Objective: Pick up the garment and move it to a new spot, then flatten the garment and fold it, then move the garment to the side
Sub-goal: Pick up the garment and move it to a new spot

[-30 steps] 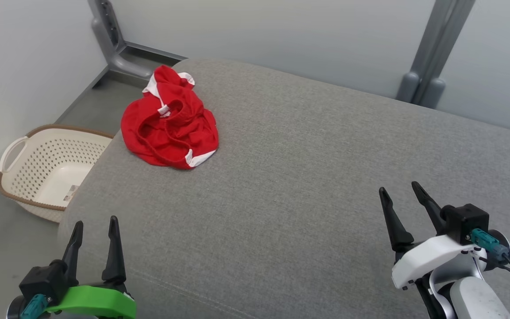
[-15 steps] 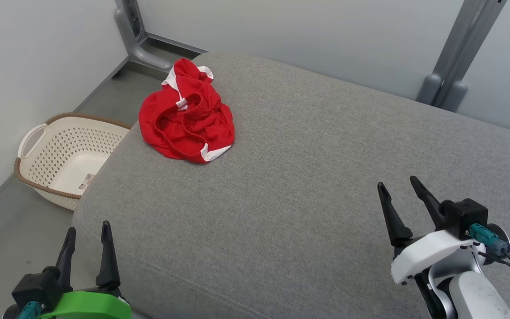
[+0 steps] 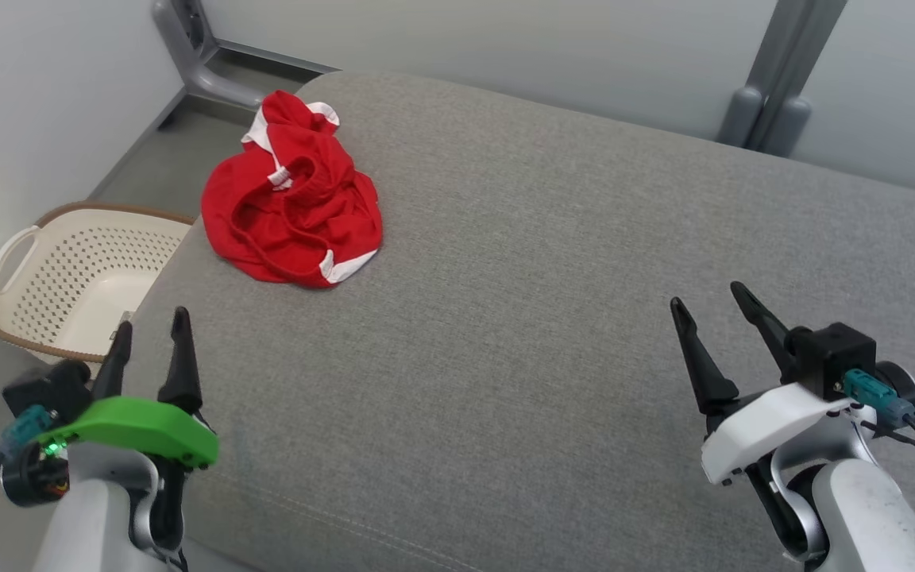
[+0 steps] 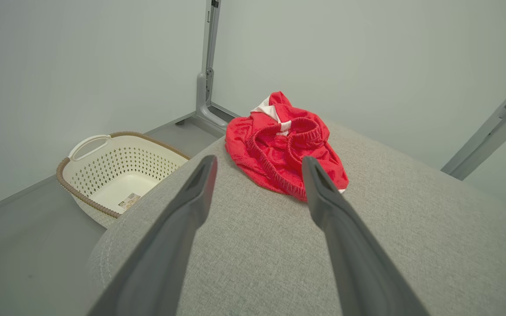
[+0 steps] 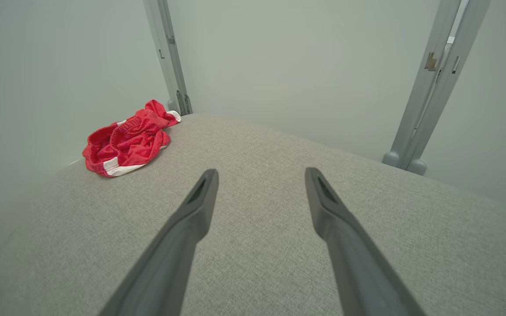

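The red garment (image 3: pixel 291 206) (image 4: pixel 281 147) (image 5: pixel 125 142) with white trim lies crumpled in a heap at the far left corner of the grey cushion (image 3: pixel 545 278), close to its edge, with nothing touching it. The left gripper (image 3: pixel 152 319) (image 4: pixel 258 160) hovers over the cushion's near left corner, its fingers spread apart and empty, pointing toward the garment. The right gripper (image 3: pixel 706 294) (image 5: pixel 260 171) hangs over the near right part, well apart from the garment, fingers likewise spread and empty. A cream perforated basket (image 3: pixel 5 262) (image 4: pixel 81 149) stands on the floor beside the cushion's left edge.
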Available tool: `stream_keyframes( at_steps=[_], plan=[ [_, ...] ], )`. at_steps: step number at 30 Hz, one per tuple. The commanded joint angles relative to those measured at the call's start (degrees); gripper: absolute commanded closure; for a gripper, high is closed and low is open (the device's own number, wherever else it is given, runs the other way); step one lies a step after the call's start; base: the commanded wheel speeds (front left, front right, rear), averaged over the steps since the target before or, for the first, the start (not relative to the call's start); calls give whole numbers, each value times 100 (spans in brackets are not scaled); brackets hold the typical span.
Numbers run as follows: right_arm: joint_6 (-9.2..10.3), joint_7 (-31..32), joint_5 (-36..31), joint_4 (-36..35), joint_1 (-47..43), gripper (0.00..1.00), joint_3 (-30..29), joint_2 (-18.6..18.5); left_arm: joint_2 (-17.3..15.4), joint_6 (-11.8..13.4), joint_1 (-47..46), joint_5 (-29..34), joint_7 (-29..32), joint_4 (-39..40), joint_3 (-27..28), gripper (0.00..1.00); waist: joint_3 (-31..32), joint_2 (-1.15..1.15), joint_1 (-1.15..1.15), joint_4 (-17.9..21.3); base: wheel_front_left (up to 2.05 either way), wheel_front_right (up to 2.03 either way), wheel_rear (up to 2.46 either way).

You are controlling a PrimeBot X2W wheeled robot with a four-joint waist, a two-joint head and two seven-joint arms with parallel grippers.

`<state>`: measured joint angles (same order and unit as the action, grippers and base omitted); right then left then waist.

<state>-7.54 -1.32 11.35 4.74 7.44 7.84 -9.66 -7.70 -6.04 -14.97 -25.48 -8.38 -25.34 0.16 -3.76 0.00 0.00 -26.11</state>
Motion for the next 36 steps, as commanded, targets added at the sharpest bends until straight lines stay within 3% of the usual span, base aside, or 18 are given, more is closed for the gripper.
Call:
stream_keyframes(
  at_steps=[1, 15, 25, 31, 32, 33, 34, 36],
  plan=[
    [11, 58, -30, -107, 138, 0, 30, -81, -39, -33, -369, -155, 81, -209, 65, 0, -427, 0, 0, 435, 0, 0, 0],
    [11, 572, -97, -1275, 690, 0, 266, -558, -427, -87, -2620, -1005, 796, -2259, 355, 0, -1913, 0, 0, 1667, 0, 0, 0],
    [10, 752, -148, -1878, 641, 0, 103, -591, -772, 519, -3354, -1205, 1356, -3263, 591, 0, -2498, 0, 0, 2255, 0, 0, 0],
    [10, 760, -170, -2041, 514, 0, -49, -558, -742, 725, -3349, -1149, 1594, -3692, 498, 0, -2505, 0, 0, 2370, 0, 0, 0],
    [10, 743, -161, -2020, 490, 0, -53, -532, -709, 714, -3310, -1145, 1642, -3751, 471, 26, -2461, 0, 0, 2371, 0, 0, 0],
    [10, 736, -154, -1991, 473, 0, -53, -518, -709, 650, -3293, -1115, 1579, -3746, 436, 58, -2414, 0, 0, 2367, 0, 0, 0],
    [10, 700, -125, -1963, 467, 0, -38, -487, -714, 579, -3269, -1120, 1500, -3726, 425, 100, -2352, 0, 0, 2364, 0, 0, 0],
    [10, 642, -87, -1911, 479, 0, -27, -447, -776, 461, -3251, -1109, 1518, -3736, 381, 100, -2231, 0, 0, 2331, 0, 0, 0]
  ],
)
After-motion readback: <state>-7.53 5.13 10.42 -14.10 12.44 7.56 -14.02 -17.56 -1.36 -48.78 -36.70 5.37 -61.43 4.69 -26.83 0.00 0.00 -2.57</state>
